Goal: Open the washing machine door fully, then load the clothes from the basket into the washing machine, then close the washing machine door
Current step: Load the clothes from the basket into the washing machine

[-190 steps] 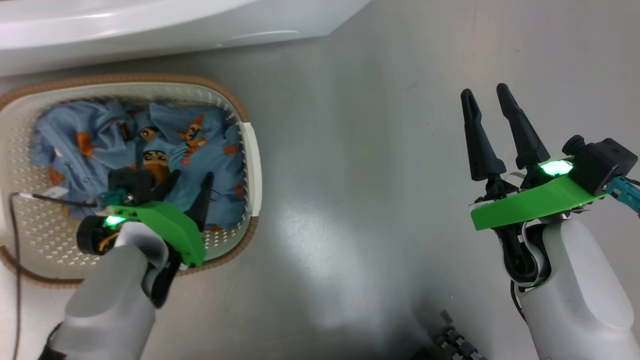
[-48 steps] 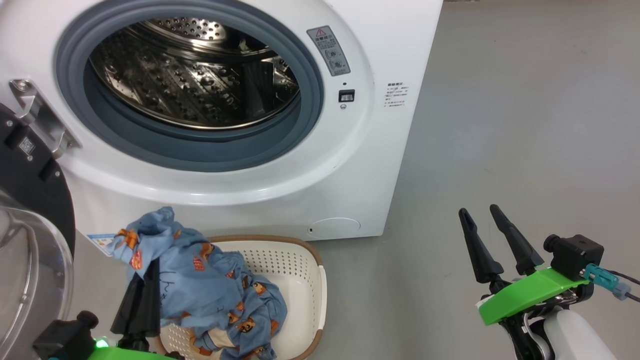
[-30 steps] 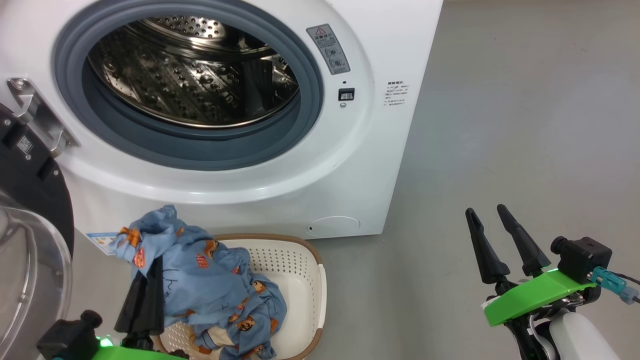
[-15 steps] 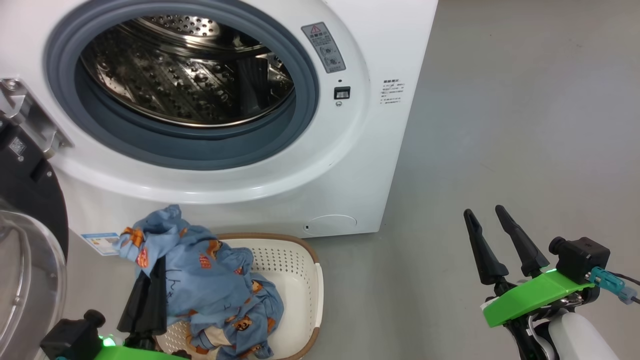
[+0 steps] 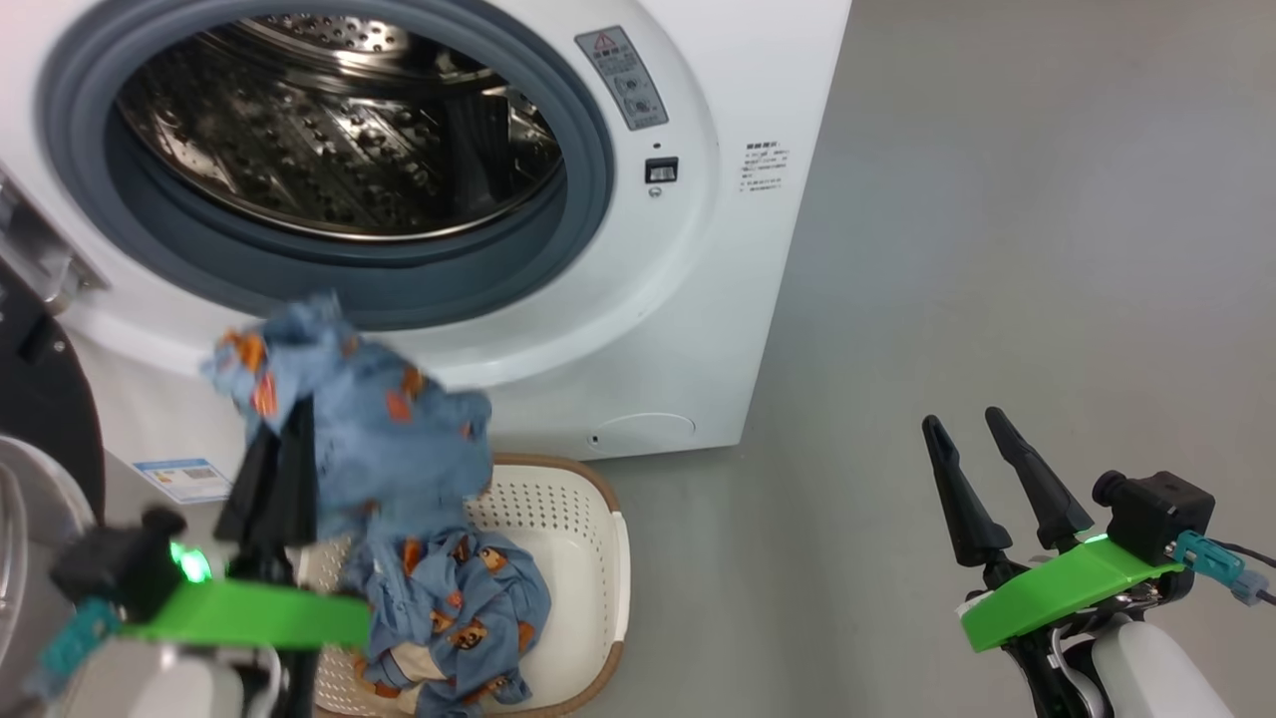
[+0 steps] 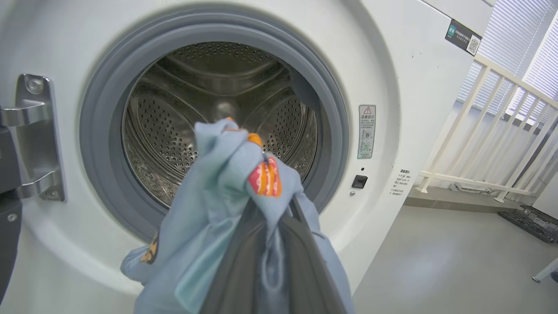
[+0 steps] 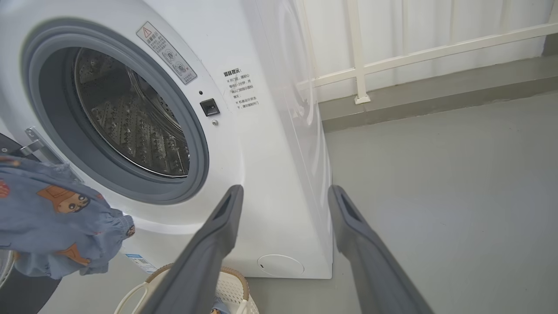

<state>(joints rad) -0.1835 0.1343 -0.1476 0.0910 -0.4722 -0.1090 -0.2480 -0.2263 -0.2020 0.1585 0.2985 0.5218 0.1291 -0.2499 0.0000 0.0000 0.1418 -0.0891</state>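
My left gripper (image 6: 272, 218) pinches the clothes (image 5: 369, 439), my right gripper (image 5: 962, 419) spread, empty; risk: the hanging tail snags the basket (image 5: 620, 568) or rubber seal (image 5: 590, 194) and slips free.

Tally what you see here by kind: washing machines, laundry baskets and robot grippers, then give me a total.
White front-loading washing machine: 1
Cream perforated plastic basket with brown rim: 1
Dark two-fingered grippers: 2 (left gripper shut on light blue bear-print clothes, right gripper open)
Total: 4
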